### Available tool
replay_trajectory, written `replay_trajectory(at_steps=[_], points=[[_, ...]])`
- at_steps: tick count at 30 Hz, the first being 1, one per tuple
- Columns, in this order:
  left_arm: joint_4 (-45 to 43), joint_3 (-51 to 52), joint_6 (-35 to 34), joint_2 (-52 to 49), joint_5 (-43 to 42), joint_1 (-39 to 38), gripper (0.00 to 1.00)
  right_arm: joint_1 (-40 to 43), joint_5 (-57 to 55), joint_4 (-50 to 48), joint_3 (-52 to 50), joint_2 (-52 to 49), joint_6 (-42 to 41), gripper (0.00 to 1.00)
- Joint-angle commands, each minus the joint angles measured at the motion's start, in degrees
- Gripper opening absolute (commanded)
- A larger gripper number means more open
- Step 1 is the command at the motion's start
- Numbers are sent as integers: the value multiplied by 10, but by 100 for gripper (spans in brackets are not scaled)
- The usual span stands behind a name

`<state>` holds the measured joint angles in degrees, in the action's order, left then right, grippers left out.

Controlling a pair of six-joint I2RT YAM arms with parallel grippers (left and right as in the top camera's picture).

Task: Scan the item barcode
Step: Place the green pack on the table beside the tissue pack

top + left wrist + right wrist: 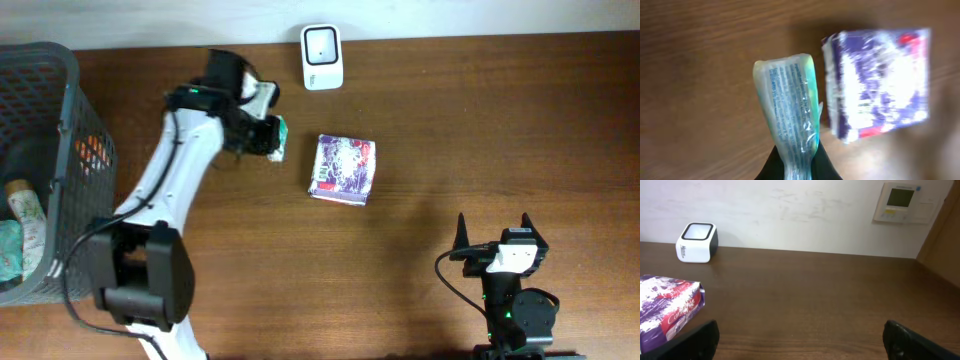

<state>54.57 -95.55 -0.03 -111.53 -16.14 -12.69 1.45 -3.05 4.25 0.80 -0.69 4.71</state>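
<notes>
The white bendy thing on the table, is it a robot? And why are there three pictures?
Yes, it is a robot arm. There are two of them, each ending in a two-finger pincher. One picture looks down from above the table. The other two come from small cameras on each arm's wrist.

The left gripper is shut on a thin green packet covered in small print. The right gripper is open and holds nothing.

On the table lie a purple and white wrapped pack and a little white box, the scanner, near the wall. A grey basket holding more things sits at the edge. The robot's job is to show the packet's barcode to the scanner.
</notes>
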Motion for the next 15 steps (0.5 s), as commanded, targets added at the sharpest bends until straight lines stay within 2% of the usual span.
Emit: replay_trajectory(at_steps=[1, 5, 6, 9, 11, 13, 15], points=[[0, -1, -40, -40, 284, -72, 5, -3, -6, 1, -5, 3, 0, 99], [0, -1, -56, -101, 308, -139, 13, -3, -6, 1, -5, 3, 0, 99], [0, -1, -69, -110, 307, -145, 22, -3, -6, 1, -5, 3, 0, 99], [2, -2, -70, -122, 303, -161, 77, -3, -6, 1, -5, 3, 0, 99], [16, -20, -70, -122, 278, -161, 75, -3, -6, 1, -5, 3, 0, 99], [47, -85, -70, -121, 208, -154, 74, -3, -6, 1, -5, 3, 0, 99], [74, -142, -70, -121, 200, -142, 74, -3, -6, 1, -5, 3, 0, 99]])
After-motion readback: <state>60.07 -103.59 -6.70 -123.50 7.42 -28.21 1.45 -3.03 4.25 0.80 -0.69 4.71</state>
